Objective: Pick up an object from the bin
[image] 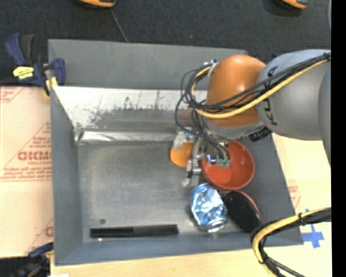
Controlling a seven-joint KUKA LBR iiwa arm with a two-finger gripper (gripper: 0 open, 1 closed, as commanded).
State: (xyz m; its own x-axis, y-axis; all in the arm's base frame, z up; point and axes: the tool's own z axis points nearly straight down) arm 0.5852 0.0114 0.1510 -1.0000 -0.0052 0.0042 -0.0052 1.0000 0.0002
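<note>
Camera view, pincer [192, 169] between orange lump [180, 153] and mouth-up red bowl [233, 167], spread or pressed cannot tell

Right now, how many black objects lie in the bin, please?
2: a long black bar along the near wall, a black oval thing at lower right. The arm may hide others.
</note>
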